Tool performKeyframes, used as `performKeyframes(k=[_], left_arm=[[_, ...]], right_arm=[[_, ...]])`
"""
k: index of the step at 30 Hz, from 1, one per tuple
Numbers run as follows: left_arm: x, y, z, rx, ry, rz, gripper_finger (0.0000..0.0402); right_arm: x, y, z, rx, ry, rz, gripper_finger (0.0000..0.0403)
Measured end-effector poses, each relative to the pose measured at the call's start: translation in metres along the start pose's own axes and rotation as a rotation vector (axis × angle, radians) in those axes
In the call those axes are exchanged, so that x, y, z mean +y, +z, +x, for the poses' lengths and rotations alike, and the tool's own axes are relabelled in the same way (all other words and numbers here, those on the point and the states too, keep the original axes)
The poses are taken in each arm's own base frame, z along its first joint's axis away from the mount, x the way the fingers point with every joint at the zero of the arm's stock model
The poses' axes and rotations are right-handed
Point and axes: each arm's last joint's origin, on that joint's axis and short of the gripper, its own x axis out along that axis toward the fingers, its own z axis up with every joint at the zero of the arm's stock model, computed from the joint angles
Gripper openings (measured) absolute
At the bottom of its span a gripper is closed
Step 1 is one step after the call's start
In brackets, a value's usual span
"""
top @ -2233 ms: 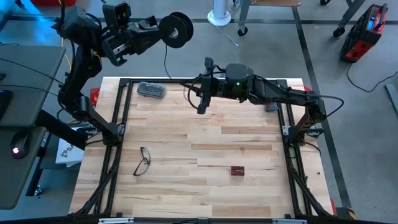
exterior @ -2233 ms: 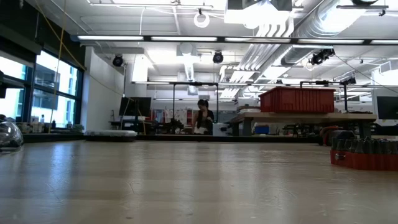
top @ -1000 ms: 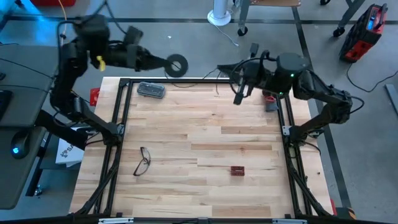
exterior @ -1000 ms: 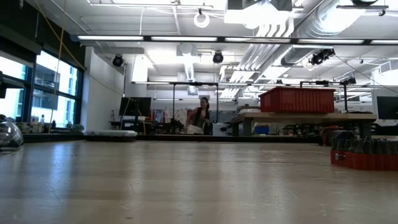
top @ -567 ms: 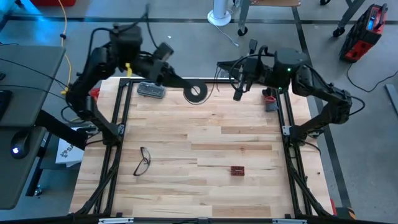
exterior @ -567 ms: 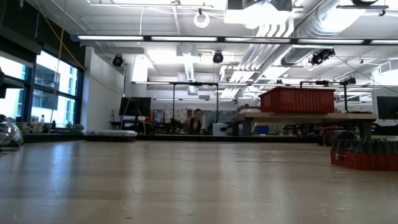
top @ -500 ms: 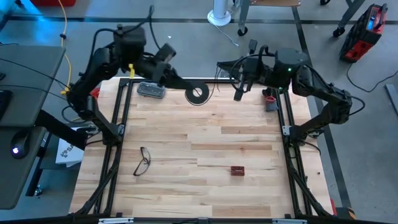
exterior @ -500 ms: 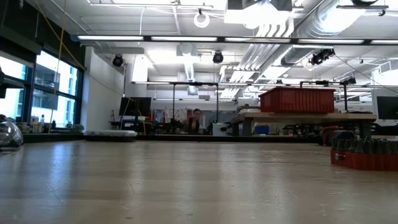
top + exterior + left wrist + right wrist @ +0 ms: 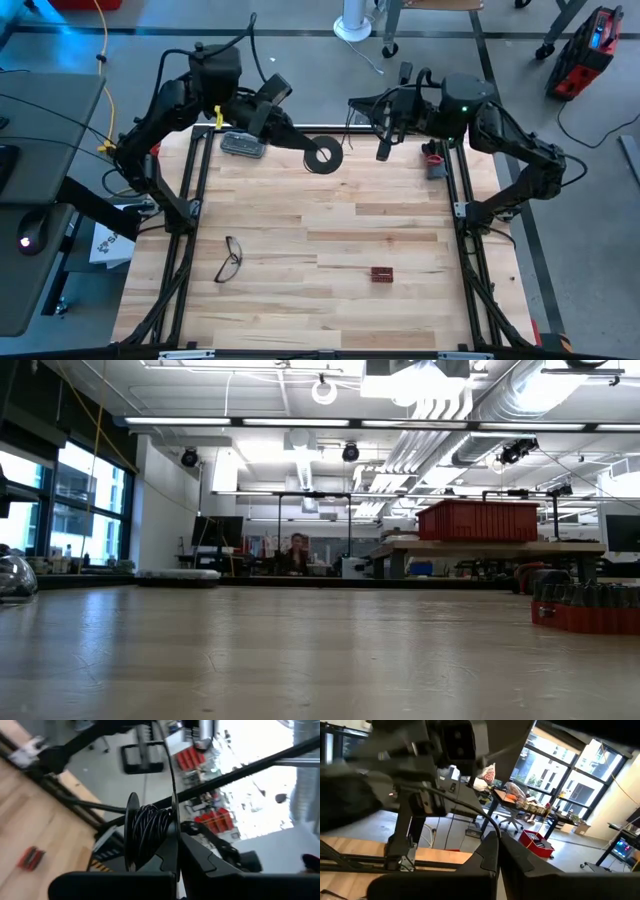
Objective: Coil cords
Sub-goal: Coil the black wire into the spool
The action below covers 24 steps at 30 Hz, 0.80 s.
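Black-framed eyeglasses (image 9: 229, 258) lie on the wooden table (image 9: 330, 290), left side; a small dark red block (image 9: 381, 274) sits toward the right; a grey case (image 9: 243, 145) rests at the far-left corner.

Both arms aloft, left gripper (image 9: 312, 152) and right gripper (image 9: 383, 152) clamped.

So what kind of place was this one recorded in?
Most likely a large open robotics lab or workshop: the low view shows exposed ceiling ducts, a workbench carrying a red bin, and a person at a far desk. The two-arm rig stands at a wooden table on a concrete floor.
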Motion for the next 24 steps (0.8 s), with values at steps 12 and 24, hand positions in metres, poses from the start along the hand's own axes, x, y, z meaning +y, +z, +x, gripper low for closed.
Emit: performKeyframes(k=[12, 24], left_arm=[[-0.009, 0.007, -0.001, -0.086, -0.063, 0.053, 0.0000], [-0.006, 0.017, -0.016, -0.141, -0.053, 0.049, 0.0000]], right_arm=[[0.000, 0.010, -0.001, -0.115, 0.027, 0.013, 0.0000], [0.006, 0.014, -0.002, -0.140, 0.041, -0.036, 0.0000]])
